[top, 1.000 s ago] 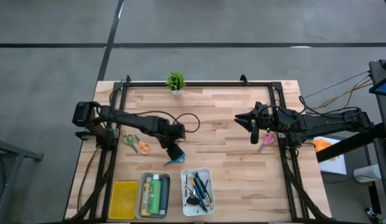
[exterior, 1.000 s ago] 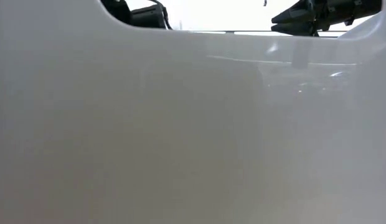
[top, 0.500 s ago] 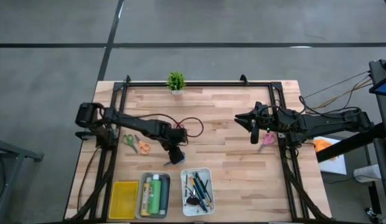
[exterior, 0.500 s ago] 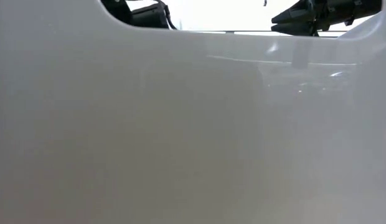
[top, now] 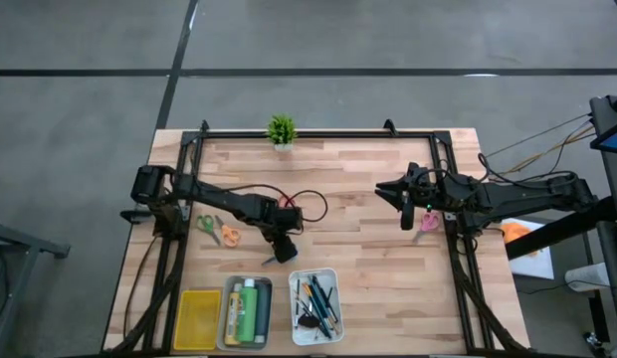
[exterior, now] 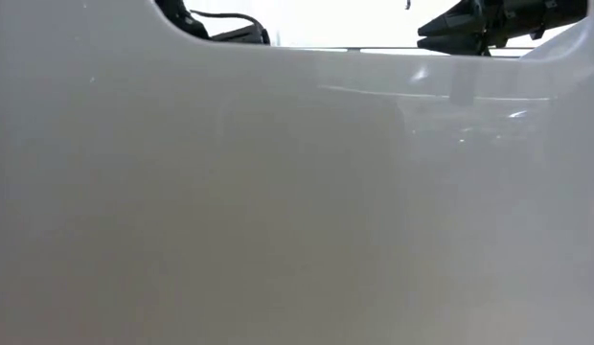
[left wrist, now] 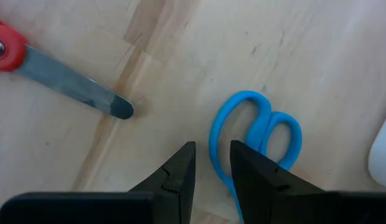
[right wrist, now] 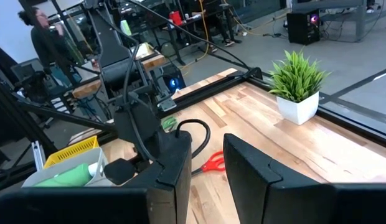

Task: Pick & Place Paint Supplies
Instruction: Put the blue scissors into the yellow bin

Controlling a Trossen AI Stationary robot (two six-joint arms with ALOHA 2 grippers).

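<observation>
While right gripper (top: 404,206) idles, left gripper (left wrist: 211,163) straddles blue scissors (left wrist: 258,135).

Reaching from the left edge across the table toward its front middle: left arm stretched low, wrist bent downward, left gripper (top: 283,249) pointing at the tabletop. Showing in the left wrist view as two dark fingers (left wrist: 178,171) standing a narrow gap apart, tips close over the wood, nothing pinched between them. Resting farther back on the right side: right arm extending inward from the right edge, roughly level, right gripper (top: 405,213) hanging above the table's right half. Showing in the right wrist view as two broad dark fingers (right wrist: 170,163) with a clear slot between them, holding nothing.
</observation>
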